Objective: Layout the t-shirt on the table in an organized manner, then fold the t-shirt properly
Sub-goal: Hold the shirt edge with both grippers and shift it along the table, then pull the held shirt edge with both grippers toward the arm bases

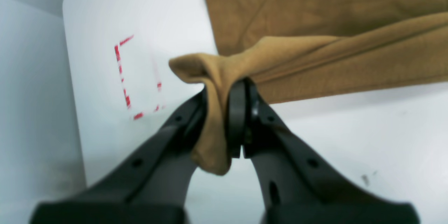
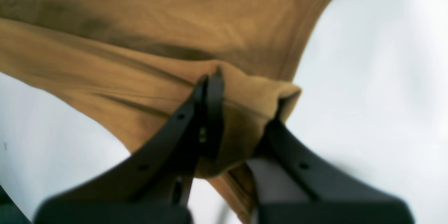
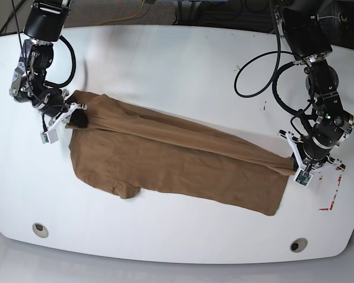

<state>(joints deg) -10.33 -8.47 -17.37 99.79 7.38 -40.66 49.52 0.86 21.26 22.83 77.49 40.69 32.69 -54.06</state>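
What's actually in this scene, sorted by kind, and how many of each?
Tan-brown cotton t-shirt: 1
Glossy white table: 1
Black robot grippers, left and right: 2
Round grey table holes: 2
Red dashed rectangle mark: 1
Total: 7

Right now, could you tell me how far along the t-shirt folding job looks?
Early stage. Done: the t-shirt is opened out across the table. In hand: the left gripper and right gripper each have jaws closed on bunched cloth at opposite ends, pulling one edge into a taut ridge above the rest. Left: the shirt lies slanted and wrinkled, one sleeve poking out, so flattening and every fold remain.
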